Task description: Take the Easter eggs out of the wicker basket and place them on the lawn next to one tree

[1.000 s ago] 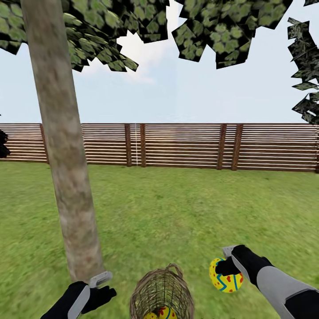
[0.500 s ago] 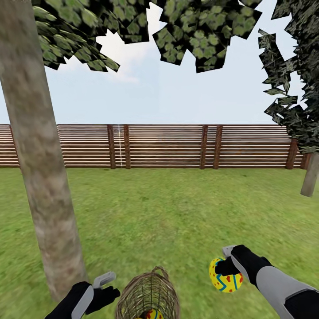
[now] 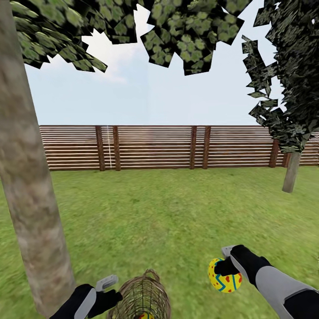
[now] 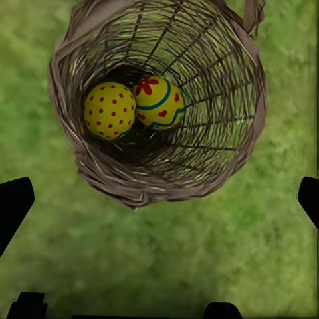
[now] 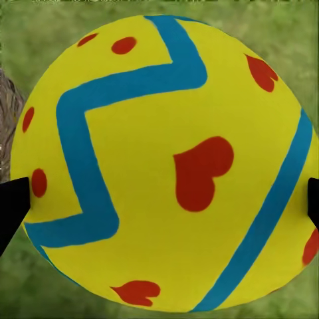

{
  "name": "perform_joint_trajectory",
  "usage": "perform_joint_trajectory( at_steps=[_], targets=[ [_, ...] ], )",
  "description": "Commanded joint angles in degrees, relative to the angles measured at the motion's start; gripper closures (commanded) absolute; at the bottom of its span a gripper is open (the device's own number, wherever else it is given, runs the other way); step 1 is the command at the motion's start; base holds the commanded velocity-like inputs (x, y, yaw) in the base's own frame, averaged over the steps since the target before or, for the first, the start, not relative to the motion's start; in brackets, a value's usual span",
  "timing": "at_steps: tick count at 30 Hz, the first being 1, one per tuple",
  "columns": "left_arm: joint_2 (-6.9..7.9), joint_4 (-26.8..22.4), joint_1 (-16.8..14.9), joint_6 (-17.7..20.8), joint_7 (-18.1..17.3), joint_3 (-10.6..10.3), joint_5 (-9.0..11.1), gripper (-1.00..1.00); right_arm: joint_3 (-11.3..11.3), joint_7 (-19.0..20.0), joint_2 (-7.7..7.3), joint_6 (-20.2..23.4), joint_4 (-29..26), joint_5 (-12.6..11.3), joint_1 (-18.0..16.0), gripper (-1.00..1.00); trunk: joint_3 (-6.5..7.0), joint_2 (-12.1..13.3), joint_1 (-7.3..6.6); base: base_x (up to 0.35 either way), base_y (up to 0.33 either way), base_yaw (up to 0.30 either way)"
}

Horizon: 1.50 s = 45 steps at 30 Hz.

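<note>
My right tool [image 3: 225, 267] grips one egg [image 3: 225, 275] over the lawn [image 3: 177, 212], trunk [image 3: 31, 212] off to my left past the basket [image 3: 139, 297]; left tool [image 3: 110, 290] open over its two eggs [image 4: 133, 106].

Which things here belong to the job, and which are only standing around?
Job: egg held in the right end effector; two eggs in the basket; near tree; lawn.
Around: fence, far tree.
</note>
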Motion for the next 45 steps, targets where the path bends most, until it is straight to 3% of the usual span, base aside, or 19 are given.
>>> perform_joint_trajectory(
  at_steps=[1, 13, 17, 23, 24, 25, 26, 30, 32, 35, 36, 40, 43, 45],
  targets=[
    [0.06, -0.1, 0.0, 0.2, 0.3, -0.4, 0.5, -1.0, 0.5, 0.0, 0.03, 0.3, -0.1, -0.5, 0.0, 1.0, -0.08, 0.0, 0.0, 0.0, 0.0, -0.018],
    [0.08, -0.2, 0.0, 0.1, 0.3, -0.3, 0.5, -1.0, 0.5, -0.3, 0.01, 0.2, -0.1, -0.5, 0.0, 1.0, -0.08, 0.0, 0.0, 0.009, 0.0, -0.001],
    [-0.03, 0.1, 0.0, -5.4, 0.4, -0.5, 0.4, -1.0, 0.5, -0.3, 0.05, 0.2, -0.1, -0.5, 0.0, 1.0, -0.08, 0.0, 0.0, 0.06, 0.0, 0.0],
    [-0.85, 1.4, 0.0, -5.9, 0.4, -0.5, 0.1, -1.0, 0.5, -0.4, 0.1, 0.2, -0.1, -0.4, 0.0, 1.0, -0.08, 0.0, 0.0, 0.067, -0.258, 0.0],
    [0.37, 1.2, 0.0, -4.3, 0.2, -0.4, -0.1, -1.0, 0.5, -0.3, -0.12, 0.2, -0.1, -0.5, 0.0, 1.0, -0.08, 0.0, 0.0, 0.138, -0.34, 0.0],
    [3.26, 0.9, 0.0, -1.8, -0.1, -0.2, -0.8, -1.0, 0.4, -0.3, -0.27, 0.2, -0.1, -0.6, 0.0, 1.0, -0.08, 0.0, 0.0, 0.166, -0.329, 0.0],
    [8.8, 0.7, 0.0, 1.9, -1.9, -0.2, -1.3, -1.0, 0.4, -0.2, -0.43, 0.3, -0.1, -0.7, 0.0, 1.0, -0.08, 0.0, 0.0, 0.19, -0.316, 0.0],
    [20.0, 0.6, 0.0, 5.5, -13.6, -0.2, -1.9, -1.0, 0.4, -0.2, -0.48, 0.3, 0.0, -0.7, 0.0, 1.0, -0.08, 0.0, 0.0, 0.144, -0.305, 0.0],
    [22.68, 0.2, 0.0, 6.0, -20.1, -0.2, -2.1, -1.0, 0.4, -0.3, -0.54, 0.3, 1.1, -0.7, 0.0, 1.0, -0.08, 0.0, 0.0, 0.207, -0.287, 0.0],
    [21.83, 0.6, 0.0, 6.0, -21.5, -0.3, -2.3, -1.0, 0.4, -0.1, -1.56, 0.2, 2.4, -0.8, 0.0, 1.0, -0.08, 0.0, 0.0, 0.235, -0.273, 0.0],
    [20.47, 0.7, 0.0, 5.9, -20.6, -0.3, -2.4, -1.0, 0.4, -0.2, -1.63, 0.1, 2.6, -0.8, 0.0, 1.0, -0.08, 0.0, 0.0, 0.108, -0.112, 0.0],
    [18.31, 1.0, 0.0, 5.7, -14.8, -0.3, -2.4, -1.0, 0.4, -0.2, -1.57, 0.1, 2.7, -0.7, 0.0, 1.0, -0.08, 0.0, 0.0, 0.025, -0.026, 0.0],
    [16.33, 1.9, 0.0, 5.4, -13.6, -0.3, -2.4, -1.0, 0.4, -0.1, -1.59, 0.2, 2.7, -0.7, 0.0, 1.0, -0.08, 0.0, 0.0, -0.004, -0.136, 0.0],
    [16.02, 2.2, 0.0, 5.4, -13.5, -0.3, -2.3, -1.0, 0.5, -0.1, -1.56, 0.2, 2.7, -0.6, 0.0, 1.0, -0.08, 0.0, 0.0, -0.187, -0.239, 0.0]
  ],
)
